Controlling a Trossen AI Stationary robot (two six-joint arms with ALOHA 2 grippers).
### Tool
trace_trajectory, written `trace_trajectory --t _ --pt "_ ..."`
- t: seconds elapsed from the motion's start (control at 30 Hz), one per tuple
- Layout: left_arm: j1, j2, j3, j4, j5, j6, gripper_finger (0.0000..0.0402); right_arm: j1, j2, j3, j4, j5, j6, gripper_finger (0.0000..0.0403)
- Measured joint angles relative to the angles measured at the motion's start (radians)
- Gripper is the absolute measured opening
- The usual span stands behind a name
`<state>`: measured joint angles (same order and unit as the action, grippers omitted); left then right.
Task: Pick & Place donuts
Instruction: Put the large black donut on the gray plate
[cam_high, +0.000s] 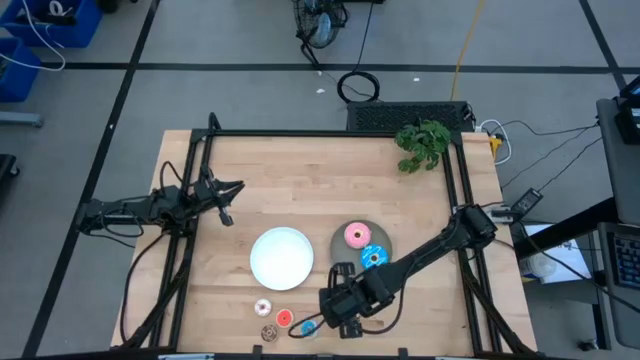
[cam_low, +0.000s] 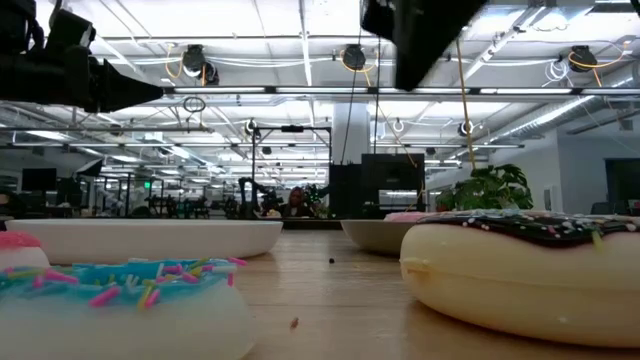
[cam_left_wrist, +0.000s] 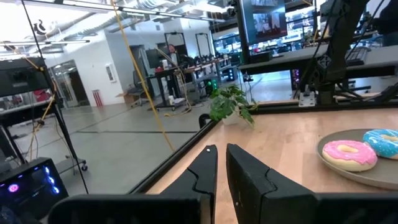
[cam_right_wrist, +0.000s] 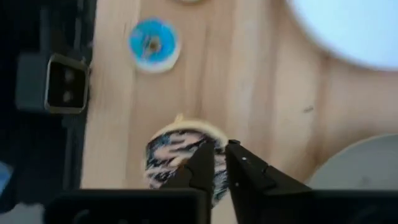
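Reaching down at the desk's (cam_high: 400, 200) near edge, the right end effector (cam_high: 335, 310) sits above the brown streaked donut (cam_right_wrist: 180, 155), fingers pressed nearly together with nothing between them; the donut lies just beyond the tips, not gripped. Tiny blue donut (cam_right_wrist: 153, 43) lies on the wood close by, and in the high view it shows just beside the right end effector at (cam_high: 306, 327). Tiny red donut (cam_high: 284, 318), tiny white-pink donut (cam_high: 263, 307) and tiny brown donut (cam_high: 268, 332) cluster near the front edge, below the white plate (cam_high: 282, 257), which carries nothing. Grey plate (cam_high: 340, 245) holds the pink donut (cam_high: 357, 236) and the blue sprinkled donut (cam_high: 374, 257), side by side. Left end effector (cam_high: 226, 200) hangs at the desk's left side, well apart from the donuts, fingers nearly together, holding nothing. Green plant (cam_high: 423, 143) at the far right corner.
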<state>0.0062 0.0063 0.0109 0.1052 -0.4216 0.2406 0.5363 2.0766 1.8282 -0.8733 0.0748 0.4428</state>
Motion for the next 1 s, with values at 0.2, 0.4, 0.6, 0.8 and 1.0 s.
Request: trace_trajectory --t 0.2,0.4,0.6,0.8,1.0 --pt "0.0 0.0 0.0 0.003 0.001 -0.018 0.0042 0.018 0.0 -0.097 0.056 -0.055 0.043 0.0126" --pt "0.0 0.0 0.0 0.003 0.001 -0.019 0.0042 0.013 0.0 -0.143 0.135 -0.05 0.044 0.0212" --pt "0.0 0.0 0.0 0.003 0.0 -0.013 0.0042 0.005 0.0 -0.181 0.169 -0.041 0.046 0.0246" --pt "0.0 0.0 0.0 0.003 0.0 0.011 0.0042 0.003 0.0 -0.235 0.176 0.003 0.045 0.0247" --pt "0.0 0.0 0.0 0.004 0.0 0.011 0.0042 0.003 0.0 -0.287 0.241 -0.045 0.038 0.0238"
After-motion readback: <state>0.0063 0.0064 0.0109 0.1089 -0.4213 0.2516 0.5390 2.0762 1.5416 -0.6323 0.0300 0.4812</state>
